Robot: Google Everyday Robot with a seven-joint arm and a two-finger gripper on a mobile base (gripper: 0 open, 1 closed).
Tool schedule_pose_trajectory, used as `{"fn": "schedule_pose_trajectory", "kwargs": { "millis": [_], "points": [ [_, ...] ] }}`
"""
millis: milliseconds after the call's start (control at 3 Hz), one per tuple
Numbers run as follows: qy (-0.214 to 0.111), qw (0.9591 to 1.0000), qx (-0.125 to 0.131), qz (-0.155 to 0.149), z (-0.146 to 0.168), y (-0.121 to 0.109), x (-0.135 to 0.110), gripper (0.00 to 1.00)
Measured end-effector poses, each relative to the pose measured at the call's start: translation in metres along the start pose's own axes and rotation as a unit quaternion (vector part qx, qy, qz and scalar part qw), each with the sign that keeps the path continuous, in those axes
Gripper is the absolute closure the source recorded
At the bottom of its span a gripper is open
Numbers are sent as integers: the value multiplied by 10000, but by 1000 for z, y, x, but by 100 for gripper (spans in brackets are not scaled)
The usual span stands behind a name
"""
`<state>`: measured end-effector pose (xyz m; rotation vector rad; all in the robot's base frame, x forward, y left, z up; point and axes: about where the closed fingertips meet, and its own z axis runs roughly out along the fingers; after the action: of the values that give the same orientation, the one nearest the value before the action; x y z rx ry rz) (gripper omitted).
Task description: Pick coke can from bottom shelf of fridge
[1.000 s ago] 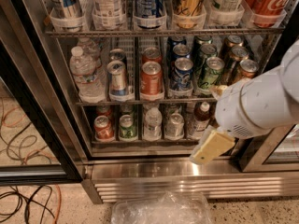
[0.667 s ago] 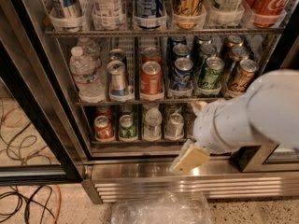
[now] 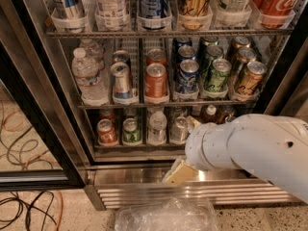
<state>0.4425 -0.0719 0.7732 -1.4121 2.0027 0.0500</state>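
The fridge (image 3: 120,189) stands with its glass door swung open. The coke can (image 3: 107,131), short and red with a silver top, stands at the left end of the dim bottom shelf (image 3: 134,147). Next to it on its right stand a green can (image 3: 131,130) and a clear bottle and a silver can. My gripper (image 3: 180,173) hangs on the white arm (image 3: 255,148) that comes in from the right. It is low in front of the steel rail below the bottom shelf, to the right of and lower than the coke can, not touching it. The arm hides the shelf's right part.
The middle rack holds a water bottle (image 3: 89,76), a larger orange-red can (image 3: 155,81) and blue, green and gold cans. The black door frame (image 3: 33,129) runs down the left. Cables (image 3: 29,211) lie on the floor. A clear plastic bag (image 3: 166,215) lies before the base grille.
The arm has swung left and down across the fridge front, and the gripper has dropped from the bottom shelf's height to the steel rail below it. The cans have not moved.
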Motion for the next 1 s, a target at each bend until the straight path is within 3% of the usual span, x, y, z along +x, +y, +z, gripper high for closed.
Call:
{"fn": "schedule_pose_trajectory", "kwargs": {
  "millis": [333,667,1000],
  "points": [
    [0,10000,0,0,0,0,0,0],
    [-372,9987,2,362,16,0,-5,0],
    [-922,9871,-210,1292,65,33,-2,0]
  ]
}}
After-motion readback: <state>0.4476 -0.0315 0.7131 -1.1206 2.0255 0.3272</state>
